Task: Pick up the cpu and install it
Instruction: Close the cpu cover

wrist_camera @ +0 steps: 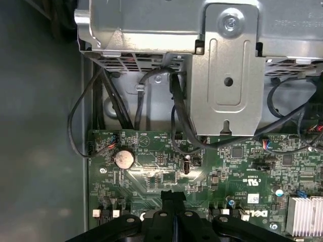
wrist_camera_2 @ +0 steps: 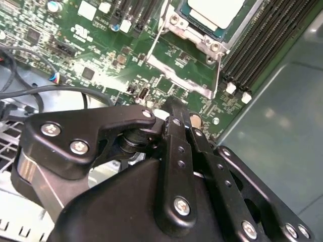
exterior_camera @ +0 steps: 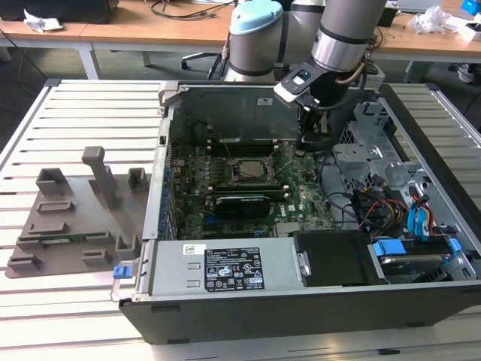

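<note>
Install step: cpu (wrist_camera_2: 214, 11) sits in socket (wrist_camera_2: 198, 31). Pincer (wrist_camera_2: 174, 107) closed, empty, just beside it. Levers (wrist_camera_2: 155, 38) look unlatched; latching needs a steady push.

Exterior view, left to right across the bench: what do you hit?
grey parts holder → cpu → gripper → blue cables

In the second wrist view, the frame edge cuts your cpu (wrist_camera_2: 217, 9); the gripper (wrist_camera_2: 171, 108) hides board (wrist_camera_2: 101, 60) next to the socket (wrist_camera_2: 202, 40).
</note>
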